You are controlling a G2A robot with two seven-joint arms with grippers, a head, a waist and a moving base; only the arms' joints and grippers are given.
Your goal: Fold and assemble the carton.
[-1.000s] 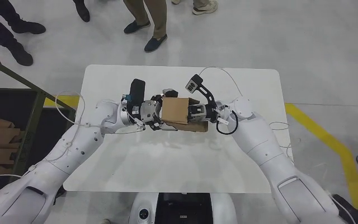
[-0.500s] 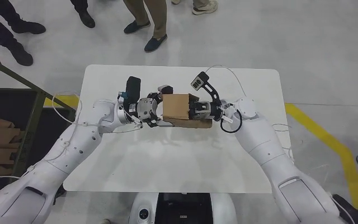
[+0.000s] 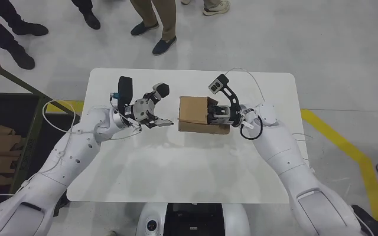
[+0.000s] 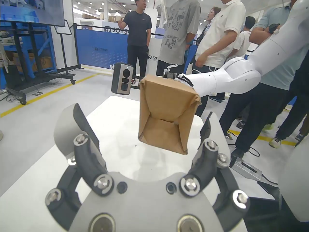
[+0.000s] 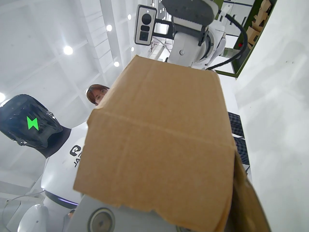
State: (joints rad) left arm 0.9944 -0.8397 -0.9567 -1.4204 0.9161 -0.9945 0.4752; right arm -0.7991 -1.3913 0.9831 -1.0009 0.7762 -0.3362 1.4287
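Table (image 3: 177,171): white, smooth, rect. w/ rounded corners.
Carton (image 3: 194,111): brown cardboard, boxy, creased. Held high above table's far middle, open end w/ inward-folded flaps facing left gripper.
Right gripper (image 3: 217,114): black, clamped on carton's opposite end.
Left gripper (image 3: 164,107): metal base, black padded fingers spread wide. Near carton, not touching.

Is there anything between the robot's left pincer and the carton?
Nothing between left pincer and carton but bare white table, as the top view shows.
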